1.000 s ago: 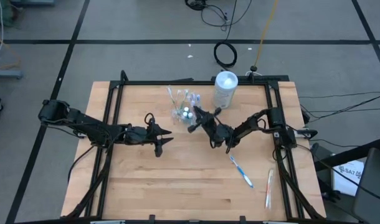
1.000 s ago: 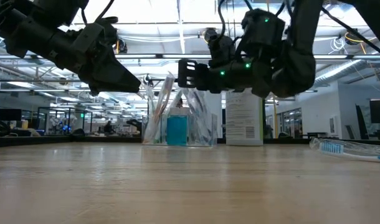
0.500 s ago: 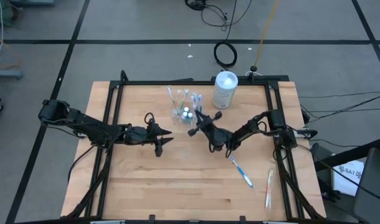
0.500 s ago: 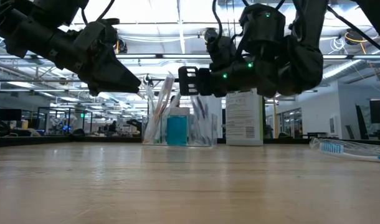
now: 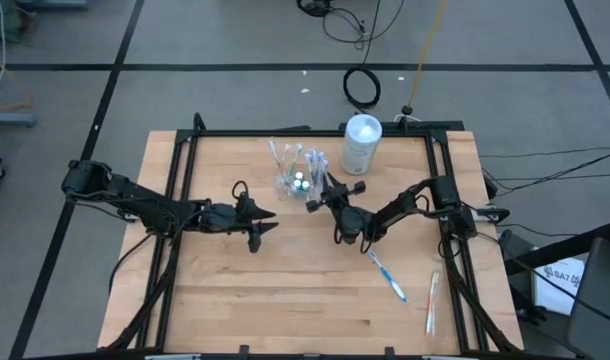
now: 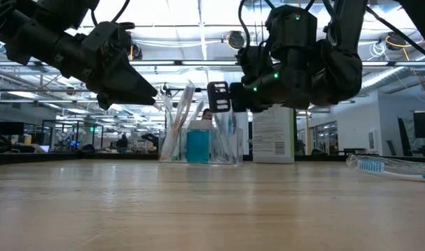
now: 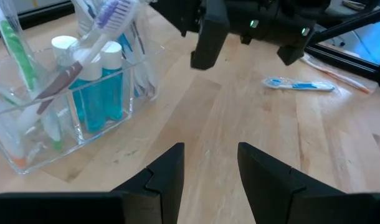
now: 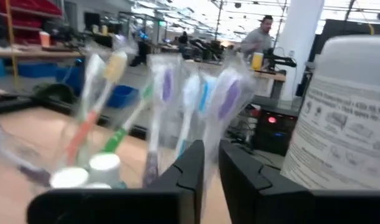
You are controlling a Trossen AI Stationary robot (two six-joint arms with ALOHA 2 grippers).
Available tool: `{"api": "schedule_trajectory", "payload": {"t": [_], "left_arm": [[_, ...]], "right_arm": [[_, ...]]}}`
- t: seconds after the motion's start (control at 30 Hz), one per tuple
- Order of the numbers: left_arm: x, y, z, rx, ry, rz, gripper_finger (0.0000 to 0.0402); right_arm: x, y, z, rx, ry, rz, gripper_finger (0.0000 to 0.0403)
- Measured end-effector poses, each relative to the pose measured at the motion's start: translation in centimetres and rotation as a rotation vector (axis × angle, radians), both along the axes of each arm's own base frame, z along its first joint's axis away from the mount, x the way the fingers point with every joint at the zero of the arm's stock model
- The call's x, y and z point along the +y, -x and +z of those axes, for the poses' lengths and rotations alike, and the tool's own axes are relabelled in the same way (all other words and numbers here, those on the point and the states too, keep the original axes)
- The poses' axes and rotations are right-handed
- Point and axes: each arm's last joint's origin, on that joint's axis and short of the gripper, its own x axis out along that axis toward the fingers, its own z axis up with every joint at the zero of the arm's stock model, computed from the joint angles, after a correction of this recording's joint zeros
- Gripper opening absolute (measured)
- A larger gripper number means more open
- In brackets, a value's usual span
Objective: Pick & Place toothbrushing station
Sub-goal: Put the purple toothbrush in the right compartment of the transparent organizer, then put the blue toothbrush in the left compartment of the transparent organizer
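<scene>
The clear tumbler (image 5: 295,180) stands on its base at the table's far middle. It holds several upright toothbrushes (image 8: 162,93) and blue white-capped toothpaste tubes (image 7: 106,81). My right gripper (image 5: 313,200) hovers just to the right of the tumbler and points at it. Only a narrow gap shows between its fingers (image 8: 212,152), and it holds nothing. My left gripper (image 5: 276,221) hovers above the table left of centre, open and empty (image 7: 212,155). A blue toothbrush (image 5: 387,275) and a pink one (image 5: 432,303) lie flat on the table at the near right.
A larger white lidded container (image 5: 361,143) stands right of the tumbler at the far edge. A black frame (image 5: 180,180) runs along the table's sides. Bare wood lies in the near middle. A person shows far off in the room (image 8: 263,34).
My right gripper has drawn back a little from the tumbler toward the table's near right and has sunk slightly, turning about its own axis. The tumbler and the brushes on the table have stayed put.
</scene>
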Motion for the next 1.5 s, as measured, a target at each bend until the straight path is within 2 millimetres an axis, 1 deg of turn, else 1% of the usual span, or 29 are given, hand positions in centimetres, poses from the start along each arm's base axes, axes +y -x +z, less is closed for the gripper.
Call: {"api": "schedule_trajectory", "payload": {"t": [0.13, 0.37, 0.47, 0.53, 0.6, 0.67, 0.77, 0.9, 1.0, 1.13, 1.2, 1.27, 1.4, 1.5], "left_arm": [[0.0, 0.0, 0.0, 0.000, 0.002, 0.000, 0.0152], [0.0, 0.0, 0.0, -0.005, 0.024, 0.008, 0.0152], [0.0, 0.0, 0.0, -0.005, 0.024, 0.008, 0.0152], [0.0, 0.0, 0.0, -0.004, 0.025, 0.007, 0.0152], [0.0, 0.0, 0.0, -0.004, 0.025, 0.006, 0.0152], [0.0, 0.0, 0.0, -0.003, 0.025, 0.007, 0.0152], [0.0, 0.0, 0.0, -0.001, 0.024, 0.006, 0.0152], [0.0, 0.0, -0.1, 0.004, 0.023, 0.007, 0.0152], [0.0, 0.0, -0.1, 0.004, 0.022, 0.006, 0.0152], [0.0, 0.0, -0.1, 0.004, 0.021, 0.006, 0.0152], [0.0, 0.0, -0.1, 0.004, 0.021, 0.006, 0.0152], [0.0, 0.0, -0.1, 0.008, 0.021, 0.006, 0.0152], [0.0, 0.1, -0.1, 0.012, 0.020, 0.007, 0.0152], [0.0, 0.1, -0.1, 0.011, 0.021, 0.010, 0.0152]], "right_arm": [[0.0, 0.0, 0.2, -0.006, 0.004, 0.024, 0.0072], [0.1, 0.0, 0.3, -0.007, 0.005, 0.025, 0.0140], [1.0, 0.1, 1.6, -0.002, 0.018, 0.039, 0.0165], [2.1, 0.4, 2.7, 0.029, 0.036, 0.052, 0.0179], [3.7, 0.8, 3.8, 0.099, 0.063, 0.064, 0.0191], [5.4, 1.3, 5.0, 0.157, 0.086, 0.089, 0.0199], [8.2, 2.5, 6.8, 0.176, 0.090, 0.140, 0.0206], [12.0, 4.6, 8.6, 0.191, 0.073, 0.186, 0.0208], [14.6, 6.6, 9.7, 0.220, 0.078, 0.227, 0.0208], [17.5, 9.2, 10.9, 0.171, 0.057, 0.320, 0.0208], [18.3, 10.5, 10.7, 0.124, 0.035, 0.382, 0.0208], [18.8, 11.5, 10.0, 0.055, -0.004, 0.454, 0.0208], [19.0, 13.5, 7.3, -0.024, -0.076, 0.604, 0.0208], [18.6, 15.0, 5.3, -0.011, -0.084, 0.621, 0.0208]]}}
